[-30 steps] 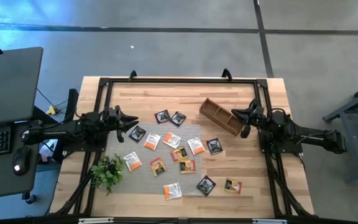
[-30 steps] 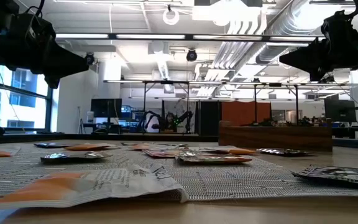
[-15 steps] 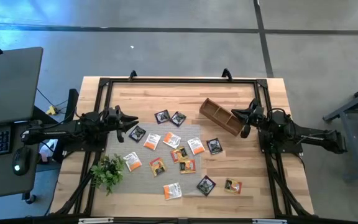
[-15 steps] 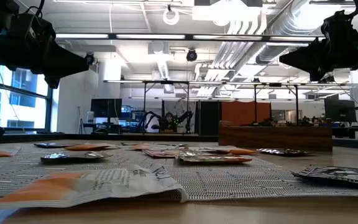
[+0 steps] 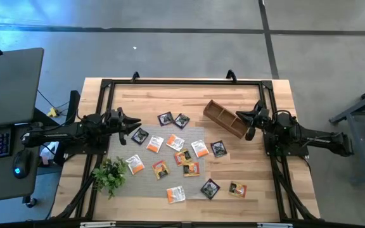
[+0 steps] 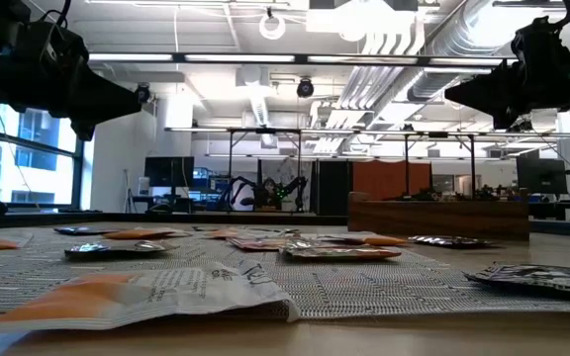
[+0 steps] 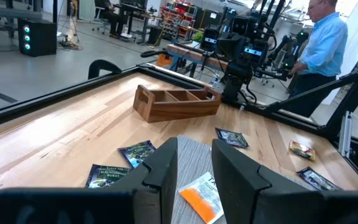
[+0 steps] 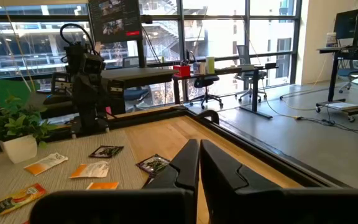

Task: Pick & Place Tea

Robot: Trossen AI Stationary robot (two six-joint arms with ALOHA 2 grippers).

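Hovering at nine o'clock, my left gripper [image 5: 134, 124] has jaws parted; my right gripper [image 5: 250, 122], at three, shows them nearly closed. Tea sachets [image 5: 177, 149] lie scattered mid-desk on the woven mat [image 5: 146, 161]; overlapping ones risk a double pick.

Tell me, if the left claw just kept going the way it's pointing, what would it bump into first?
The left gripper points across the table, hanging above it. Probably the black tea sachet just ahead if it dips; held level, it may pass over toward the wooden box. Height is unclear.
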